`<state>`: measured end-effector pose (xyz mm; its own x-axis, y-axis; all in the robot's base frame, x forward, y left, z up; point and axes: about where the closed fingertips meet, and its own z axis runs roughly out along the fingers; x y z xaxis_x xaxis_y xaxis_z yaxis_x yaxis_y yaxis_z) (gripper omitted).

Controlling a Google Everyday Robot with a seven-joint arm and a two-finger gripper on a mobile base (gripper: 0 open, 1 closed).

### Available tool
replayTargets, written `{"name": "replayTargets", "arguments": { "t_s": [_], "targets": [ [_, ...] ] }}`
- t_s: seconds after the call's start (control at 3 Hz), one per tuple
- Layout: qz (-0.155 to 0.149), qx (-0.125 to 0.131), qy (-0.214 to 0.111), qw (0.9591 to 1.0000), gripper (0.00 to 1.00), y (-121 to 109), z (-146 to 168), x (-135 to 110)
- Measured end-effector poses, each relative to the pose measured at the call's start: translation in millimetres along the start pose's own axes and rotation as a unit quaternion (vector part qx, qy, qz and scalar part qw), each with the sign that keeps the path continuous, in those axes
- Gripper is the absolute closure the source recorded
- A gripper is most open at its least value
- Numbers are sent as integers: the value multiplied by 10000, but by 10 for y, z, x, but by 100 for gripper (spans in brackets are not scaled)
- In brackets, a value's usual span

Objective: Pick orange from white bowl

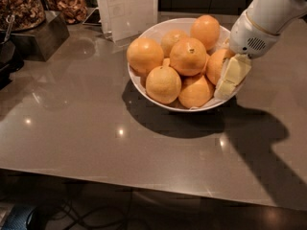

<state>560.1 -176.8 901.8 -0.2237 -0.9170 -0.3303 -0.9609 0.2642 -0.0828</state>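
The white bowl (pixel 144 83) stands on the grey countertop and holds several oranges. The orange (pixel 188 57) with the large dark stem scar sits on top in the middle of the pile. My gripper (pixel 226 83), pale yellow under a white wrist, reaches in over the bowl's right rim. It lies against the partly hidden orange at the right edge (pixel 216 65), just right of the stem-scar orange.
A white paper stand (pixel 127 8) is right behind the bowl. A dark box (pixel 41 37) and containers of dried snacks (pixel 19 6) are at the back left. The grey countertop (pixel 86 138) ends at its front edge below.
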Motion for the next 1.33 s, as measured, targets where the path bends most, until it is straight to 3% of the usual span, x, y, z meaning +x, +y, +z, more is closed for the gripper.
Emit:
{"name": "replayTargets", "arguments": {
  "t_s": [0.33, 1.0, 1.33],
  "targets": [
    [79, -34, 33, 10000, 29, -18, 36, 42],
    [131, -54, 51, 9999, 76, -36, -2, 49],
    [212, 58, -29, 9998, 98, -45, -54, 81]
  ]
}}
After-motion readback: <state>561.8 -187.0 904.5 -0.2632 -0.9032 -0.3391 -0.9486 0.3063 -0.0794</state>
